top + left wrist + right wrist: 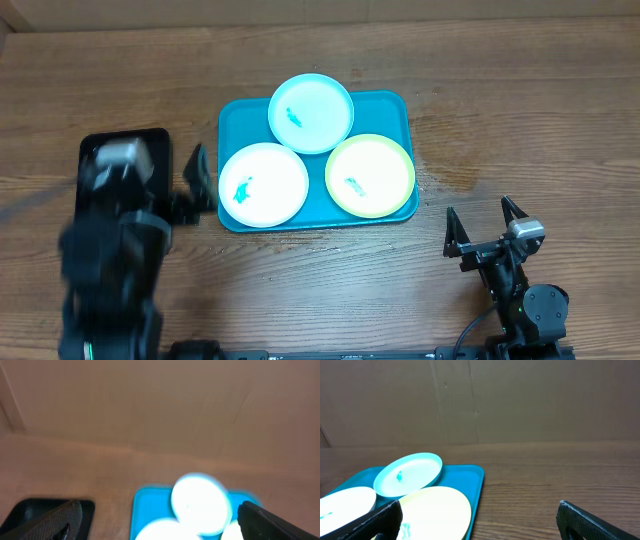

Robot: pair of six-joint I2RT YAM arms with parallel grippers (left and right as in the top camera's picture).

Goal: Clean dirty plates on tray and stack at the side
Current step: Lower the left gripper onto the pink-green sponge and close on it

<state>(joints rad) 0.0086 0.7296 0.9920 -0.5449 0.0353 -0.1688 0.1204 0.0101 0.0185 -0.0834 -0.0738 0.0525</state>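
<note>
Closest to the overhead camera is the left arm [110, 260], a big blurry mass over the left side of the table [500, 100].

Next biggest is the tray [388, 106], sitting mid-table with its long axis running left to right. All 3 plates are on it: the white plate [263, 184] front-left, the yellow-green plate [370, 175] front-right, and the cyan plate [311, 112] at the back, overlapping both. A black tray [160, 150] peeks out from under the left arm.

The left gripper [197, 185] is spread wide with nothing in it, just beside the tray's left short edge, so the white plate lies directly to its right. The right gripper [478, 212] is also wide and empty, sitting apart from the tray's front-right corner, with the yellow-green plate ahead and to its left.

Each plate has 1 teal smear [241, 187], so my guess is no cleaning is done yet. Left looks nearer for a first go.
</note>
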